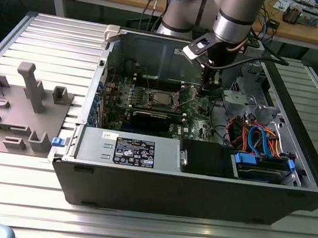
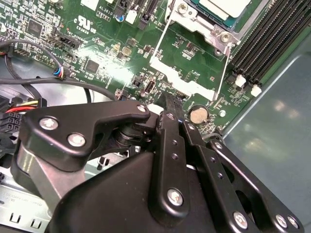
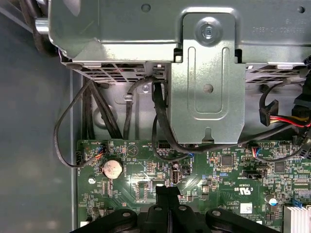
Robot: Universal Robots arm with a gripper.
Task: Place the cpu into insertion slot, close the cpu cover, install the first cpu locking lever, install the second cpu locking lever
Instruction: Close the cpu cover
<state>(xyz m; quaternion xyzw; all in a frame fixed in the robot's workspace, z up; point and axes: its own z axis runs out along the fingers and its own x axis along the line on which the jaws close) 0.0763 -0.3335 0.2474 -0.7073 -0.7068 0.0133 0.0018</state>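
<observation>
One black claw (image 2: 173, 101), fingers (image 2: 170, 131) pressed together, is hovering at the free edge of the thin silvery windowed cpu cover (image 2: 167, 72), which is lying swung open over the green motherboard (image 2: 97, 43). The small square silver-topped cpu (image 2: 227, 6) is sitting in the board's metal-framed insertion slot (image 2: 208, 28).

Black, screw-studded hand (image 2: 171, 104); silver arm (image 1: 241, 9)

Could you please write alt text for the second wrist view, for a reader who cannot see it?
The robot's black hand, its fingers drawn together, points at the near edge of the open cpu cover, a silvery frame over the green motherboard. Beyond it the cpu sits in the insertion slot, beside long black memory slots.
</observation>
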